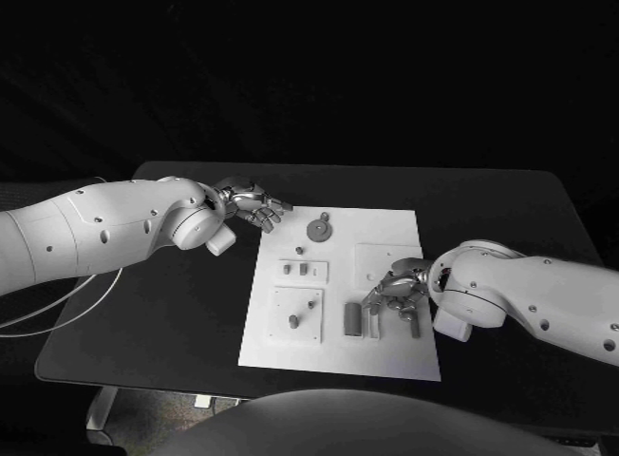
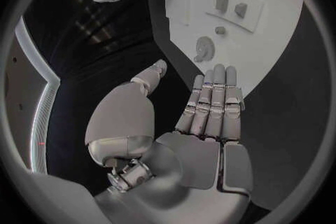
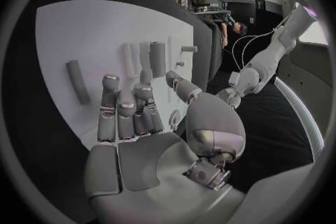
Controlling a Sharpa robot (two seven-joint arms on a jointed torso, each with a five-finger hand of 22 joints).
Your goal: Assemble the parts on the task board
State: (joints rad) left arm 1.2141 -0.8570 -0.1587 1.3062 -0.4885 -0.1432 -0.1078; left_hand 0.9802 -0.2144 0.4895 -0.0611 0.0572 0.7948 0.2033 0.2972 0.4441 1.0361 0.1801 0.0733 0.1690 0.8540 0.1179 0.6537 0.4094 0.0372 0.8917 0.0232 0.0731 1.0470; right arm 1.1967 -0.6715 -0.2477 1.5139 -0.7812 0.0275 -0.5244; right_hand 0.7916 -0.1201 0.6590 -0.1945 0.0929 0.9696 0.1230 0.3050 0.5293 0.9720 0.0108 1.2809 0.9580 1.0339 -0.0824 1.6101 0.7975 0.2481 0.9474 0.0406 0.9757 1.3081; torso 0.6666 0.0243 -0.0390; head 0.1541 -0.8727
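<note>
A black table with rounded corners fills the middle of the scene; a white rectangular task board lies flat on its centre, long sides running near to far; bare black tabletop borders the board on the left, right and far sides; small grey parts rest on the board.

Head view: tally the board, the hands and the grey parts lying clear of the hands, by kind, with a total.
Task board: 1
Hands: 2, left hand and right hand
Round grey part: 1
Small grey parts: 5
Long grey bar: 1
Total: 10
</note>
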